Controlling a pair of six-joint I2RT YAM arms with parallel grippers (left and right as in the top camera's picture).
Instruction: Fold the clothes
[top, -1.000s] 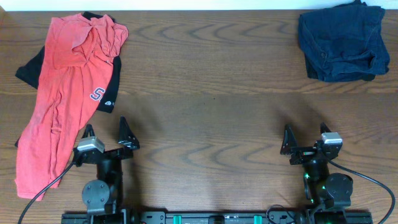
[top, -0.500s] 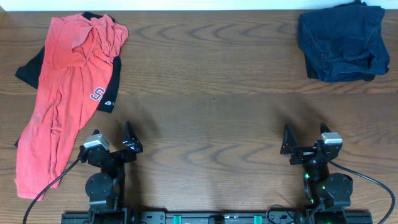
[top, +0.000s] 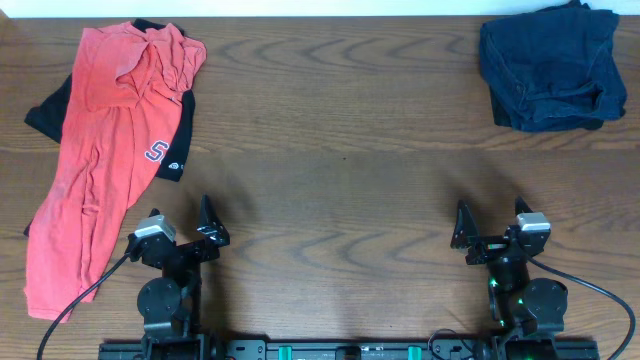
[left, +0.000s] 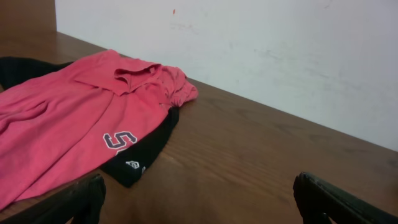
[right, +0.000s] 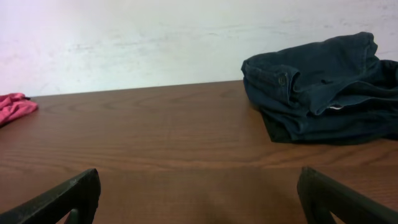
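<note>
A red shirt (top: 105, 150) with a dark "S" print lies crumpled at the table's left, over a black garment (top: 170, 140). Both show in the left wrist view, the red shirt (left: 56, 118) and the black garment (left: 140, 155). A folded dark blue garment (top: 550, 65) sits at the far right corner, also in the right wrist view (right: 323, 87). My left gripper (top: 180, 228) is open and empty near the front edge, just right of the red shirt's lower part. My right gripper (top: 492, 222) is open and empty at the front right.
The brown wooden table (top: 340, 150) runs between the two clothes piles. A white wall (right: 155, 37) stands behind the far edge. A black cable (top: 60, 310) runs from the left arm along the front left edge.
The left gripper turned a little clockwise and shifted slightly right and towards the front edge between one second and half a second ago. Since then nothing has moved. The right arm stayed still.
</note>
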